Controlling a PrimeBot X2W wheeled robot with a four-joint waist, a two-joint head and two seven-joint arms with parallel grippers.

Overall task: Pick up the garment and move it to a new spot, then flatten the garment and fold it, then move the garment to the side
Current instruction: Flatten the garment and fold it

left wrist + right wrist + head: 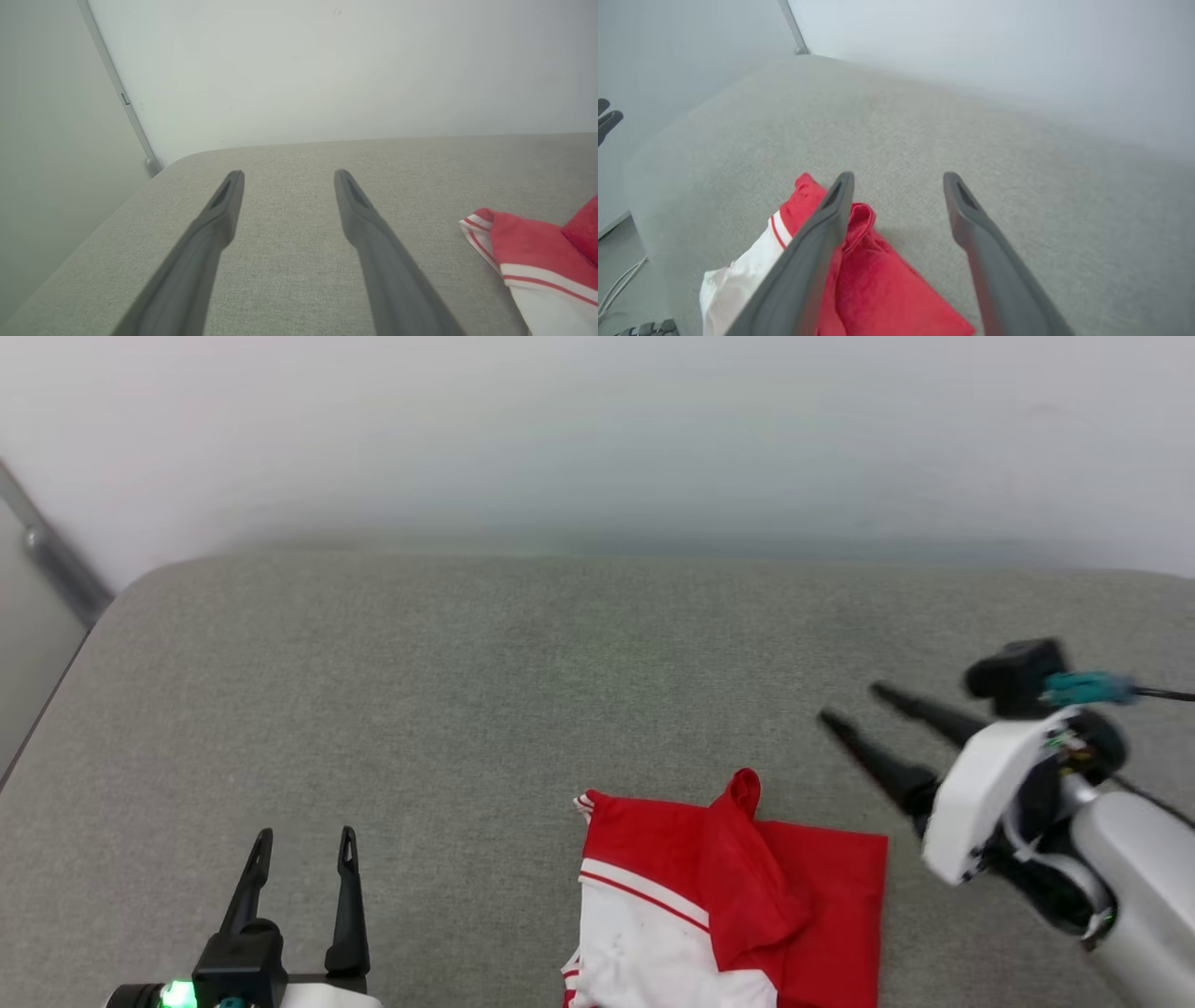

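Seems to be the last step: folding apparently done, the shift aside not yet made. Near the front edge of the grey fabric-covered worktop, the garment, a compact red-and-white packet with one red flap rucked up. Right gripper spread wide near its far edge, holding nothing; left gripper likewise apart, well off to the left. Next, probably: pinch through all layers and slide sideways without unfolding. Behind, a plain pale wall — at left, a slanting metal rail.
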